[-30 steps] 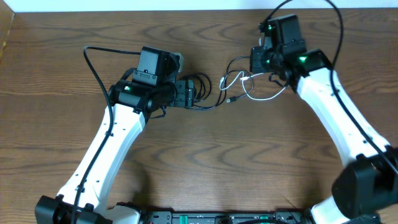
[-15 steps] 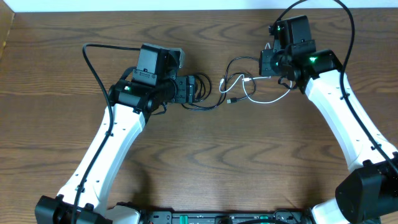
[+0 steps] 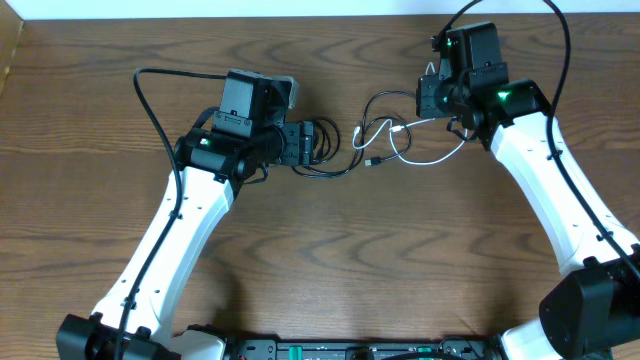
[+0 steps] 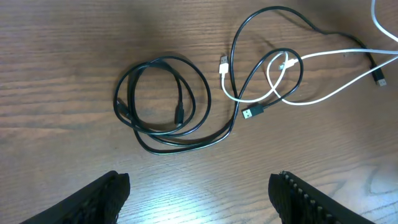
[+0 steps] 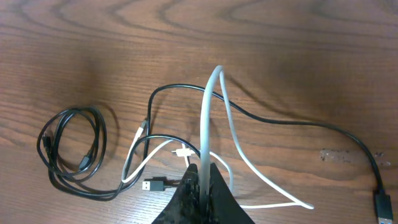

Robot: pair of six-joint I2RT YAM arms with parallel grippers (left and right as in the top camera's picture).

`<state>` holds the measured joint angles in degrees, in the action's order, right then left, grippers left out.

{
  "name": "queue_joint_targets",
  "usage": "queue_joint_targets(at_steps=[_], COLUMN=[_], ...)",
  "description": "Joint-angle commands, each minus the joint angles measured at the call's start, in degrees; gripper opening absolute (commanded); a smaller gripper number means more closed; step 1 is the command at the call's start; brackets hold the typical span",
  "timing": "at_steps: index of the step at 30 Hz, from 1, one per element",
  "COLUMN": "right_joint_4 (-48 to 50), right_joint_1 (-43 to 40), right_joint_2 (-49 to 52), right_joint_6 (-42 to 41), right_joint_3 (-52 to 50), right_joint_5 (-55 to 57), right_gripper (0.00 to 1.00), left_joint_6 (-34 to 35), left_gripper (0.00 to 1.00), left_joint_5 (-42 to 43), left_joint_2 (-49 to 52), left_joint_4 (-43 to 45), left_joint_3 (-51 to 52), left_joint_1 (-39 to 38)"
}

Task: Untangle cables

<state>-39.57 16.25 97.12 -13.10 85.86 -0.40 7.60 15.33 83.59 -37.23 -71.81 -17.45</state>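
While the white cable [image 5: 206,112] arches up in a loop, pinched by the pressed-together right gripper [image 5: 200,173], its crossings with the black cable [image 4: 186,140] lie on the table [image 4: 62,37] just below and left of those fingers. Black coil sits just ahead of the left gripper [image 4: 199,183], spread wide, holding nothing. Step looks like separating white from black. Next move probably needs the left to pin the coil while the right draws away.

This seems to be a robotics lab bench. A white left arm [image 3: 170,240] and a white right arm [image 3: 550,190] with green lights reach over a dark wooden table [image 3: 380,250], and a black equipment rail [image 3: 360,350] lies along the lower edge.
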Motion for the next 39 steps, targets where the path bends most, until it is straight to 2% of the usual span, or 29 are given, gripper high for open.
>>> queue_joint_targets(at_steps=[1, 11, 22, 39], right_joint_4=[0.2, 0.5, 5.6, 8.9], right_joint_1=[0.1, 0.2, 1.0, 2.3], right_joint_2=[-0.4, 1.7, 10.7, 11.7], right_joint_6=[1.2, 1.5, 2.0, 1.8], right_joint_3=[0.6, 0.6, 0.6, 0.6], right_joint_5=[0.5, 0.5, -2.4, -3.2], right_gripper=[0.01, 0.01, 0.01, 0.01], left_joint_6=[-0.8, -0.8, -1.4, -1.4], left_gripper=[0.77, 0.77, 0.77, 0.77], left_joint_5=[0.1, 0.0, 0.0, 0.1], left_joint_2=[0.4, 0.4, 0.4, 0.4], left_joint_4=[0.2, 1.6, 2.2, 2.2], left_joint_3=[0.2, 0.2, 0.2, 0.2], left_joint_1=[0.0, 0.0, 0.0, 0.0])
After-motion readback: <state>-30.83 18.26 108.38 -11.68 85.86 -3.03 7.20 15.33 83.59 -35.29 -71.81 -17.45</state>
